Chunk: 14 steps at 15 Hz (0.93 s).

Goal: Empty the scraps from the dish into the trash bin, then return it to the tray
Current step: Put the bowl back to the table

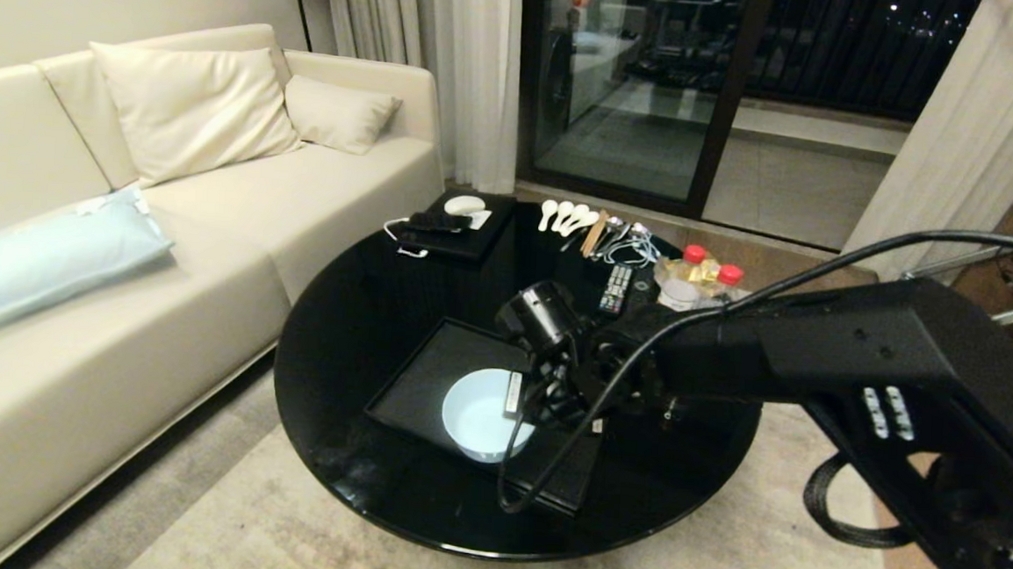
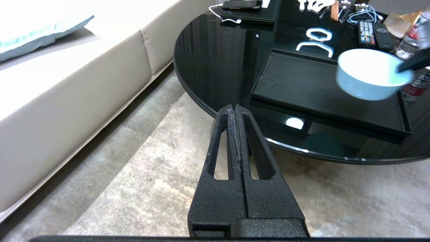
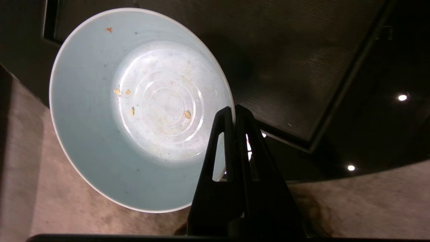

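Right wrist view shows the right gripper (image 3: 234, 111) clamped on the rim of the small round pale-blue bowl (image 3: 141, 111), a few tiny orange-yellow scraps (image 3: 187, 114) stuck inside. Below the gripper lies the flat black rectangular tray (image 1: 417, 385) on the round glossy black table (image 1: 355, 310); the bowl seems held above it. The left gripper (image 2: 237, 109), fingers pressed together, hangs off the table's edge over the carpet.

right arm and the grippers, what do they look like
The right arm is matte black and boxy, with small white markings on its side and a black cable looping along it. Both the left gripper and right gripper have black, textured, tapered fingers with slotted cutouts.
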Motion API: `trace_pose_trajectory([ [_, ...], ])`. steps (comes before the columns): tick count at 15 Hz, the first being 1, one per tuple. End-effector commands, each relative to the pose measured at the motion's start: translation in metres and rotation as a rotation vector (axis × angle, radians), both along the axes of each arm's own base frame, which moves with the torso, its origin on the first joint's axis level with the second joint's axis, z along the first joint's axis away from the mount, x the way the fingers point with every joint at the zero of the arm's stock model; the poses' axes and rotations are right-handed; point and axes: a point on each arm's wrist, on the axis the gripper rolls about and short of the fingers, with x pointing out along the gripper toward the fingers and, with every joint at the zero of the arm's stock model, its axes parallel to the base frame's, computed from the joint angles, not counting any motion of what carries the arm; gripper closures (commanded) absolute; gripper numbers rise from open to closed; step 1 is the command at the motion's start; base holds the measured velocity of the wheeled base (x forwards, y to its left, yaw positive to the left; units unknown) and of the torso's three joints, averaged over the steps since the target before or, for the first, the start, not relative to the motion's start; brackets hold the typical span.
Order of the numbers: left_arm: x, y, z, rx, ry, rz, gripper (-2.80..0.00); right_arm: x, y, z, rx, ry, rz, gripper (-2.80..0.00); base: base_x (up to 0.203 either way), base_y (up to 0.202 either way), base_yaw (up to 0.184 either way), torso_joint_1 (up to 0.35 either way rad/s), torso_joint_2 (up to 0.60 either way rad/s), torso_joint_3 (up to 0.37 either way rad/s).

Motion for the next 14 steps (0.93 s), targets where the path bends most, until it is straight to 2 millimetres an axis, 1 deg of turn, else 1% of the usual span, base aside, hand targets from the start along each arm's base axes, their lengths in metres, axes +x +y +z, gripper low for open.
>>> trace_pose_trajectory([
  [1, 0.0, 0.0, 0.0, 0.0, -0.001, 0.0, 0.0, 0.013, 0.01, -0.022, 0.004, 0.013, -0.023, 0.0, 0.0, 0.0, 0.0, 0.0, 0.0, 0.0],
  [3, 0.0, 0.0, 0.0, 0.0, -0.001, 0.0, 0.0, 0.027, 0.01, -0.027, 0.031, 0.001, -0.058, 0.0, 0.0, 0.0, 0.0, 0.0, 0.0, 0.0],
  [5, 0.0, 0.0, 0.0, 0.0, -0.001, 0.0, 0.0, 0.044, 0.004, -0.034, 0.048, -0.008, -0.102, 0.0, 0.0, 0.0, 0.0, 0.0, 0.0, 0.0],
  [8, 0.0, 0.0, 0.0, 0.0, -0.001, 0.0, 0.0, 0.066, -0.015, -0.041, 0.062, -0.03, -0.157, 0.0, 0.0, 0.0, 0.0, 0.0, 0.0, 0.0],
  [10, 0.0, 0.0, 0.0, 0.0, -0.001, 0.0, 0.0, 0.076, -0.027, -0.044, 0.064, -0.035, -0.189, 0.0, 0.0, 0.0, 0.0, 0.0, 0.0, 0.0],
  [14, 0.0, 0.0, 0.0, 0.0, -0.001, 0.0, 0.0, 0.088, -0.044, -0.052, 0.046, -0.023, -0.231, 0.0, 0.0, 0.0, 0.0, 0.0, 0.0, 0.0],
])
